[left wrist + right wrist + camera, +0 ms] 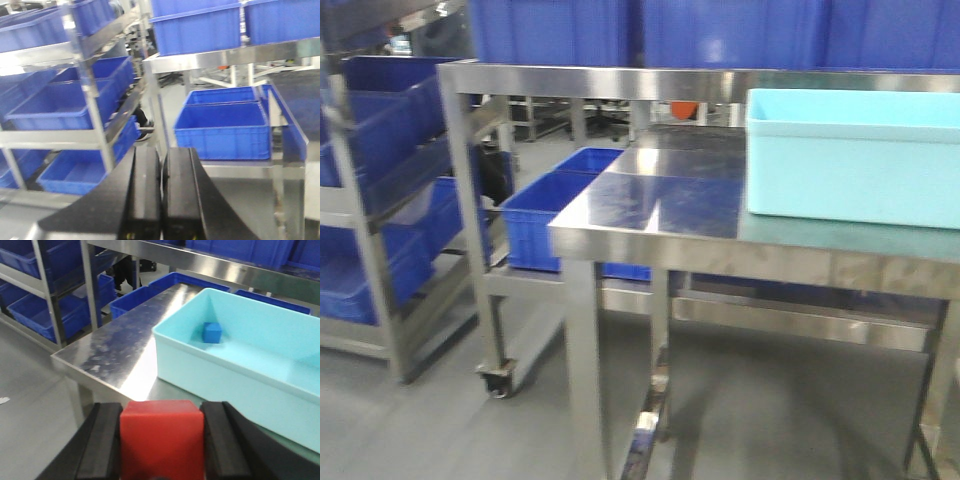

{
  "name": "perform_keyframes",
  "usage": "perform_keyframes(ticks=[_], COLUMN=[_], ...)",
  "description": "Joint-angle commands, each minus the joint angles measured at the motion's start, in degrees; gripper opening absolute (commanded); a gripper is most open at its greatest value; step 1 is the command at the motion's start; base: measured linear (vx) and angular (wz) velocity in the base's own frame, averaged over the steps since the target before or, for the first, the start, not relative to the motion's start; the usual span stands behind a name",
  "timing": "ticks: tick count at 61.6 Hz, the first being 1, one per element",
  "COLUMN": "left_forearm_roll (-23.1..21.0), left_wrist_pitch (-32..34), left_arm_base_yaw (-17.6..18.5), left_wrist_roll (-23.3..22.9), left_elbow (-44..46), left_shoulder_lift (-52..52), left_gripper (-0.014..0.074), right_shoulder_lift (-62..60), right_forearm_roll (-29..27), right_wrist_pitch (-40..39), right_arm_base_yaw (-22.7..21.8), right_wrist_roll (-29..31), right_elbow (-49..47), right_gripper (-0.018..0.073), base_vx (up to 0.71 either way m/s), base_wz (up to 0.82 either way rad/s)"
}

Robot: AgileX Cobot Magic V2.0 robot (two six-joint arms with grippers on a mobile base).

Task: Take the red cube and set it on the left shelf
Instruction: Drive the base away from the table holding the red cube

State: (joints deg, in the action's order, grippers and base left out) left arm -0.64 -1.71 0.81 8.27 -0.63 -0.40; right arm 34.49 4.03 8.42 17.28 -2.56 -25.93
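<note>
Right jaws: clamped on the red cube (161,440), one finger at each side; it hangs above the near edge of the surface (115,345).
Left jaws: together, nothing between them.
Step in hand: carry to the left shelf (50,140) — firm grip, stay clear of the posts, release only low over a tier.
Pale tub (175,347): only the small blue cube (212,332).
Blue bins (222,125): look empty.
</note>
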Motion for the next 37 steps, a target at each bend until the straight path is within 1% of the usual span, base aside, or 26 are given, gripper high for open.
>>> perform_keyframes(ticks=[1, 19, 37], left_forearm_roll=[-0.3, -0.3, -0.3], left_wrist_pitch=[5.2, 5.2, 5.2], left_arm_base_yaw=[0.4, 0.4, 0.4], left_wrist_roll=[0.0, 0.0, 0.0], left_elbow=[-1.3, -1.3, -1.3], left_shoulder_lift=[0.0, 0.0, 0.0], left_gripper=[0.0106, 0.0106, 0.0106], right_shoulder_lift=[-0.3, -0.3, -0.3], right_forearm_roll=[0.6, 0.6, 0.6], right_wrist_pitch=[-4.6, -4.6, -4.6], right_arm_base_yaw=[-0.3, -0.3, -0.3], right_wrist_roll=[0.7, 0.7, 0.7], right_elbow=[-1.5, -1.5, -1.5], right_gripper=[0.0057, 0.0057, 0.0057], base_vx=[-0.22, -0.21, -0.18], base_wz=[0.20, 0.30, 0.39])
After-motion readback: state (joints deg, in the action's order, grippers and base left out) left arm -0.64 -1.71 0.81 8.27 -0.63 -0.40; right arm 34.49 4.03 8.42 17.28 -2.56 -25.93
